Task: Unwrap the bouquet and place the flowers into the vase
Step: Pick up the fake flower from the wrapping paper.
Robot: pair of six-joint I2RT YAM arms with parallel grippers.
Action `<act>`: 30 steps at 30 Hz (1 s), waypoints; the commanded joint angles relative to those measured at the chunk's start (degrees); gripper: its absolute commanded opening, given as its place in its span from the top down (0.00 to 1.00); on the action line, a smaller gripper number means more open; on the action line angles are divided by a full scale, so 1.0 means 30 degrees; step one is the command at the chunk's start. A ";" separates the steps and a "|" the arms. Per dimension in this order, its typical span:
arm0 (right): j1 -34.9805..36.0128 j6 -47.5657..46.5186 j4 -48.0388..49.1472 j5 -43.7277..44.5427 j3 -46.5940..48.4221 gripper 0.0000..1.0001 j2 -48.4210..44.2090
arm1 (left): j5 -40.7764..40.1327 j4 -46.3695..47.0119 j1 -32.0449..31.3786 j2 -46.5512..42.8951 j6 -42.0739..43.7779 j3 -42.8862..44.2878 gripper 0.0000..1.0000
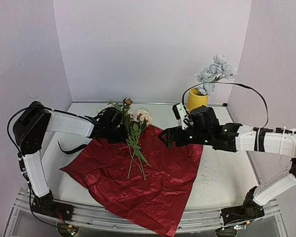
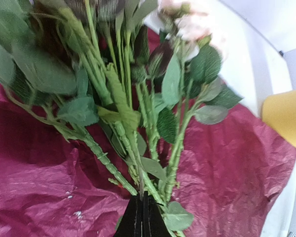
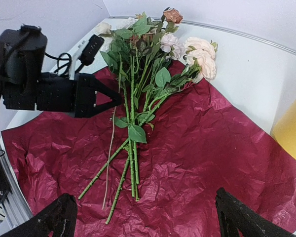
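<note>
Several thin green-stemmed artificial flowers, with white, pink, peach and rusty brown heads, lie in a loose bunch on dark red crinkled shiny wrapping paper. The paper is spread open and flat on the white table.

The left gripper meets the bunch from the side, partway along the stems. Its black fingers are pressed together, their tips right at the stems. The flower heads lie past the tips on one hand and the bare cut ends on the other. Whether a stem is pinched between the fingers cannot be told. In the left wrist view the stems and leaves fan out directly ahead of the fingertips.

The right gripper hangs over the paper with its fingers spread wide apart and nothing between them. The cut stem ends lie just ahead of the gap and the blooms lie farther ahead.

A plain yellow matte vase stands beyond the right gripper's fingers, off the paper's far edge and well apart from the bunch. A sprig of pale blue blooms rises from its mouth.
</note>
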 commanded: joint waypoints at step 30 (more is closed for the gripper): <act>0.0104 0.1120 0.0044 -0.3327 0.4525 0.02 -0.0815 | 0.1583 -0.1671 0.0093 -1.3870 0.9096 -0.0376 1.00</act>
